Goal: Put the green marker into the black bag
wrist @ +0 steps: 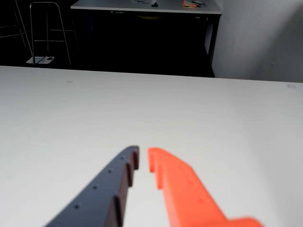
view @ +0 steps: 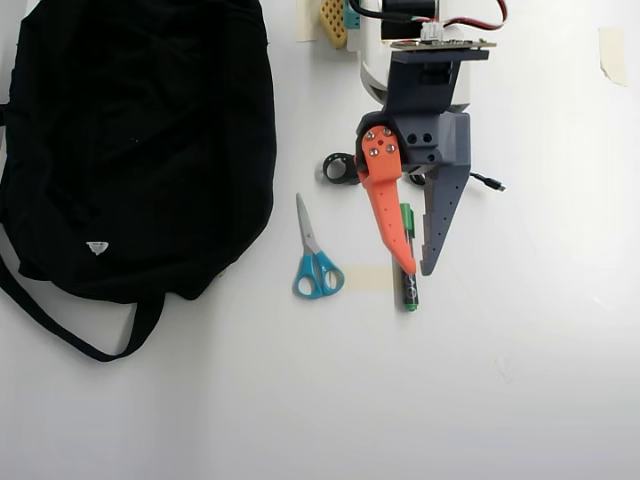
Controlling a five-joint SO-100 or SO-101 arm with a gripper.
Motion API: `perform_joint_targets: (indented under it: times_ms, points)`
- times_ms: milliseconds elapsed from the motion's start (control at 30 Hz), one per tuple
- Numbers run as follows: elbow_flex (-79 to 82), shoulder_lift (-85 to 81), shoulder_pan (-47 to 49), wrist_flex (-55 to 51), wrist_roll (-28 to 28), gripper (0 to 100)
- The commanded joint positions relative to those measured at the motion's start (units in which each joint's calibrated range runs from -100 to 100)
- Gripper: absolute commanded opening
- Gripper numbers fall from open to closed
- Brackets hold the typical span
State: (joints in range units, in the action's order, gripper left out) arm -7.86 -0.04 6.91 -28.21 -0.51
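from the overhead view i have the gripper (view: 416,268) hanging right over the green marker (view: 409,292), fingertips pointing toward 6 o'clock. the marker lies on the white table (view: 520,380) with its long axis running 12 to 6, almost in line with the fingers. only its lower end shows past the tips, plus a sliver of green between the orange finger (view: 385,215) and the dark finger (view: 440,215). so it sits straight under the claw, not off to a side.

the jaws stand slightly parted, a narrow gap at the tips, and they hold nothing. the wrist view agrees: the gripper (wrist: 143,158) shows a slim gap and bare tabletop beyond, with no marker in sight, so i judge the claw is up off the table and looking past it.

the black bag (view: 130,140) lies well away toward 9 to 10 o'clock of the claw. blue-handled scissors (view: 314,258) lie between marker and bag, near the marker at its 9 o'clock. a coiled black cable (view: 340,168) sits by the arm's base, at about 11 o'clock from the marker.

i'd judge the descent needs wider jaws, and the carry should clear the scissors.
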Motion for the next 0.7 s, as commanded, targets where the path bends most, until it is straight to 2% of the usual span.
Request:
perform_joint_targets:
  times_ms: [0,167,300,400,500,667]
  points:
    - [-1.03,-1.7,0.42,-0.13,-0.12,3]
    - [-0.49,-1.7,1.32,-1.94,-0.06,2]
    - [-1.3,-1.7,1.32,-12.19,-0.43,2]
    - [-1.39,-1.78,1.32,-18.73,-3.47,2]
    - [-3.1,-1.87,1.99,-29.84,-5.62,2]
    - [-3.46,-1.78,2.97,-36.65,-5.83,2]
